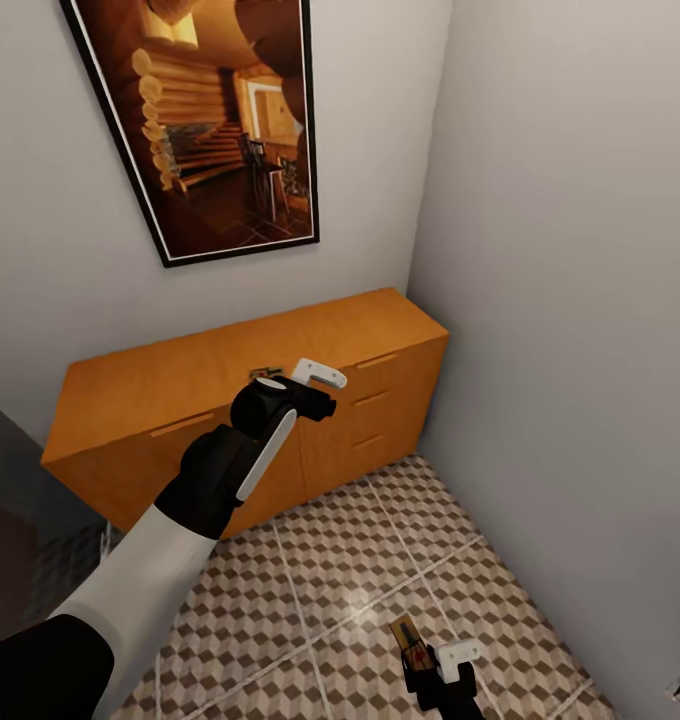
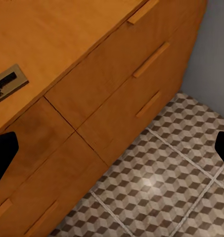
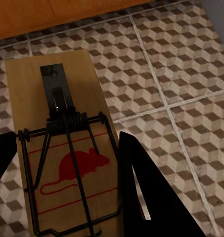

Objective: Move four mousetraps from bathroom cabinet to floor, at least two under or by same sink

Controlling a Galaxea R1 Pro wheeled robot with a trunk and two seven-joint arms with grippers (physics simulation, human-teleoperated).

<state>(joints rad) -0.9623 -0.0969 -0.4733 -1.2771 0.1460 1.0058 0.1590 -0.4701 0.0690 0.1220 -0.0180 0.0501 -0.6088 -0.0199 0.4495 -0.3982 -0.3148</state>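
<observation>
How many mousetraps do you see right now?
2. One mousetrap sits between the right claw fingers above the bathroom floor. Another lies on the cabinet top by the left claw. Others may be hidden.

I can't read any words, brand names or numbers anywhere. The one sign I see is a red mouse outline inside a thin red frame, printed on the wooden board of the mousetrap [image 3: 62, 148], under its wire spring.
</observation>
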